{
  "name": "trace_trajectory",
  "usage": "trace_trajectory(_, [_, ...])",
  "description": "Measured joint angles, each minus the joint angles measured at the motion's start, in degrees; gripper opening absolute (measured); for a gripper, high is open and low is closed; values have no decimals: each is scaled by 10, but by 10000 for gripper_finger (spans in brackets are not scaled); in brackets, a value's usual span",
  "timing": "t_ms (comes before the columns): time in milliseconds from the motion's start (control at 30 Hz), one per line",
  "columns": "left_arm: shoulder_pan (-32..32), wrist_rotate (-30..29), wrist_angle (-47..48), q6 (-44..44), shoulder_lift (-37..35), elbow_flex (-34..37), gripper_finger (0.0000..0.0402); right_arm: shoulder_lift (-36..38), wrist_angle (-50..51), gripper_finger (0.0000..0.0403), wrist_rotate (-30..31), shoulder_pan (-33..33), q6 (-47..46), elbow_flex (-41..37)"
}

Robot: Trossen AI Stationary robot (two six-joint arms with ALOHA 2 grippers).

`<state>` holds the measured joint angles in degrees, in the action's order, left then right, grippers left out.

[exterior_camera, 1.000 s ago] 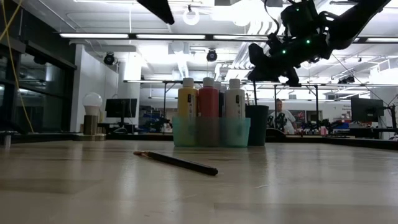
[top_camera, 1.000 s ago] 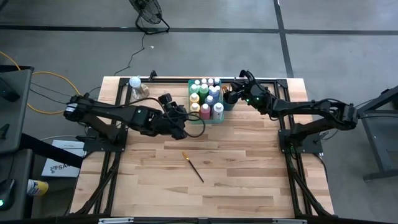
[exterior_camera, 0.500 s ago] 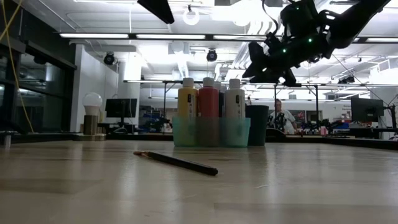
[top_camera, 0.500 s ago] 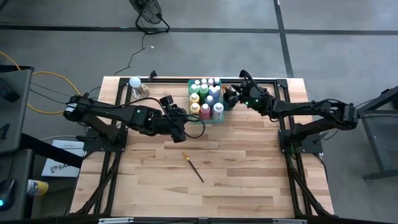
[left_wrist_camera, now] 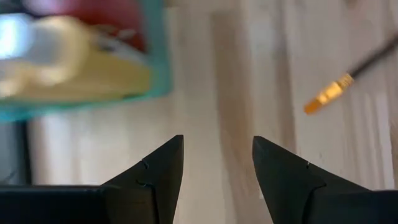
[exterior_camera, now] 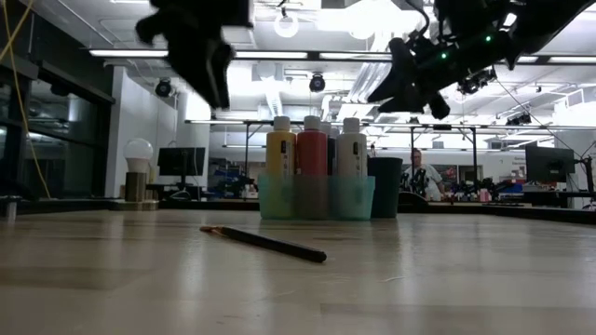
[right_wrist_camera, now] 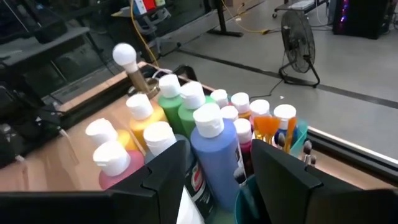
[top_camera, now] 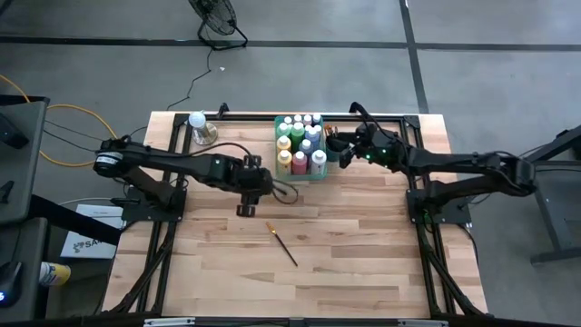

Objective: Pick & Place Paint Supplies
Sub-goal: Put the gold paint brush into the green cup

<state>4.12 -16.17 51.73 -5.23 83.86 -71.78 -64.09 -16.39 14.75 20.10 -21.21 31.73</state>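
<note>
- Since the earlier frames our left arm has swung away from the teal caddy (top_camera: 300,145) toward the open table, and its left gripper (top_camera: 245,207) now hangs lower but still well above the boards; our right arm has drawn slightly back, its right gripper (top_camera: 338,145) hovering just beside the caddy's brush-cup end.
- The wooden table (top_camera: 363,254) carries the caddy, packed with white-capped paint bottles (top_camera: 300,163), near its far edge; a lamp with a white bulb (top_camera: 197,121) stands at the far left corner.
- One loose paintbrush (top_camera: 281,243) lies flat, well apart from the caddy, its dark handle slanting toward the near right and its orange end toward the left gripper.
- We judge the left gripper the nearer tool: the brush lies just beyond it, to its right, on the near side.
- Both grippers stand parted with nothing between the fingers.
- Beyond the table, a lit workshop shows a person (exterior_camera: 418,177) far off.
</note>
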Motion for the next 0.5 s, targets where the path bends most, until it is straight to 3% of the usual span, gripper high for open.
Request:
trace_trajectory(267, [-7,125,-154,-162,0,124,184,40,39,175,0,0,-2,1])
trace_trajectory(500, [-7,179,-221,-206,5,172,184,43,62,175,-15,0,-19,1])
